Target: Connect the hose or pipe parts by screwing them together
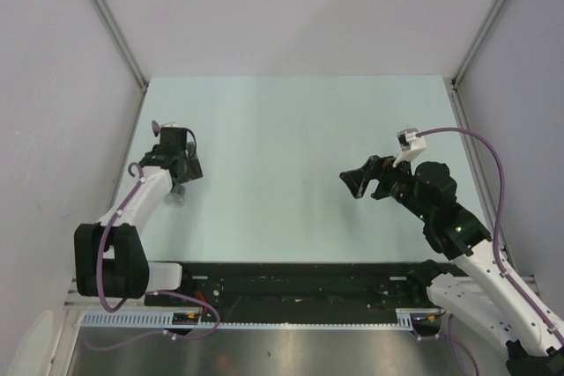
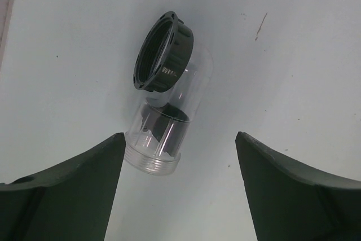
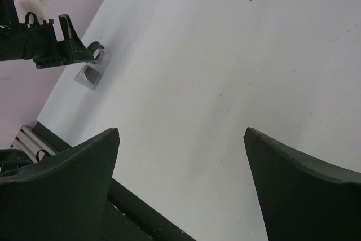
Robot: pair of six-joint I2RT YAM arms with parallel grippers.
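Left gripper (image 2: 180, 136), wide and empty, hovers above a clear tube (image 2: 155, 159), dark ring (image 2: 163, 52) at the tube's far end, possibly loose. Right gripper (image 3: 181, 131) gapes empty, well away from the tube. An off-centre pinch could roll the tube.

No legible text, label or number anywhere. Faint pale marking on outer wall of dark ring (image 2: 179, 49) in left wrist view; too small to read.
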